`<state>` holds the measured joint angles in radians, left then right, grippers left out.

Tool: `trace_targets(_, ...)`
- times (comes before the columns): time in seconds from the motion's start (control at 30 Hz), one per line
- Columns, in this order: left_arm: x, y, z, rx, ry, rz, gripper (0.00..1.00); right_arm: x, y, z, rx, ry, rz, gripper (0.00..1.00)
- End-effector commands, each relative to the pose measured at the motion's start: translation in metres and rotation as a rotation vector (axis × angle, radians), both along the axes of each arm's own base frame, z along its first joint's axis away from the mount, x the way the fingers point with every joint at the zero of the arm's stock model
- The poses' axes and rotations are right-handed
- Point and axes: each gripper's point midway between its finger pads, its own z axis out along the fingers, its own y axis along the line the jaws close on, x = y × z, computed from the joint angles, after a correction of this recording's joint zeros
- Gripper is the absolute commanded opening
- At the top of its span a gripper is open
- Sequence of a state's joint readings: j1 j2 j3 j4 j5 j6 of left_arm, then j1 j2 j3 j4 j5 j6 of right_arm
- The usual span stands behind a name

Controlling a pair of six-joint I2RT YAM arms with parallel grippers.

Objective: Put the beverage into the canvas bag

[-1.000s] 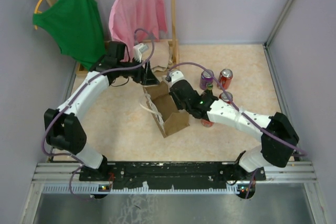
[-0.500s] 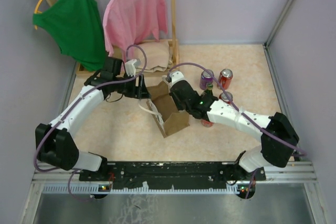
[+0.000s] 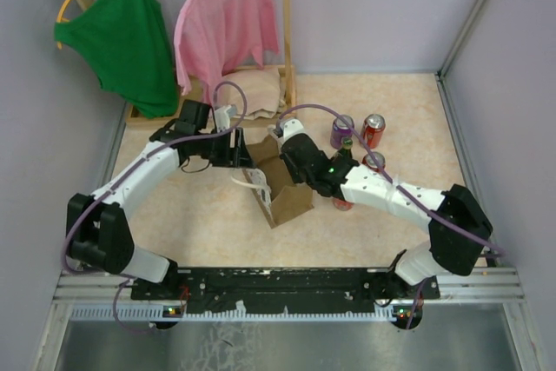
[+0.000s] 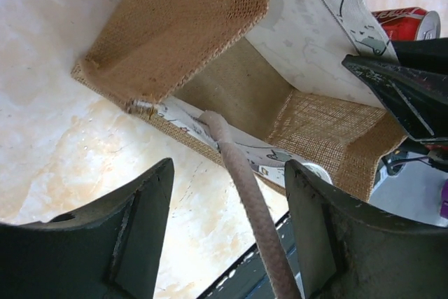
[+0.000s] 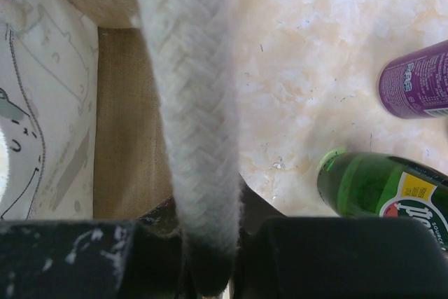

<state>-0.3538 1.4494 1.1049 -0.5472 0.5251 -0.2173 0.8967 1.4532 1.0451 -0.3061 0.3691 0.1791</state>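
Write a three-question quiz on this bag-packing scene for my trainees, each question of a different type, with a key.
1. True or false: a drink already lies inside the canvas bag.
2. Multiple choice: what is the right gripper pinching? A. a white cord handle of the bag. B. the purple can. C. the green bottle.
3. Fill in the gap: the left gripper is ___, with the bag's other cord handle running between its fingers.

Key: 1 false, since the bag's floor is bare in both wrist views; 2 A; 3 open.
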Motion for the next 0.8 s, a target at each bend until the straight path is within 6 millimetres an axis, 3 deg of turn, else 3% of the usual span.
trace_targets(0.0,0.010,-0.015,0.006,-0.044,0.005,-0.005,0.70,0.002,0.007,0.006,0.026,-0.014,-0.004,0.14)
trace_targets(0.23,0.017,-0.026,0.022,-0.085,0.008,-0.010,0.70,0.001,0.005,0.005,0.025,-0.009,-0.007,0.14)
trace_targets(0.4,0.004,-0.026,0.028,-0.109,0.036,-0.023,0.70,-0.002,0.003,0.002,0.025,-0.005,-0.008,0.14)
trace_targets(0.63,-0.007,-0.024,0.006,-0.079,0.089,-0.037,0.68,0.000,0.009,0.000,0.025,0.005,0.007,0.14)
trace_targets(0.77,-0.016,-0.026,-0.007,-0.054,0.110,-0.061,0.59,0.001,0.010,-0.001,0.026,0.006,0.004,0.13)
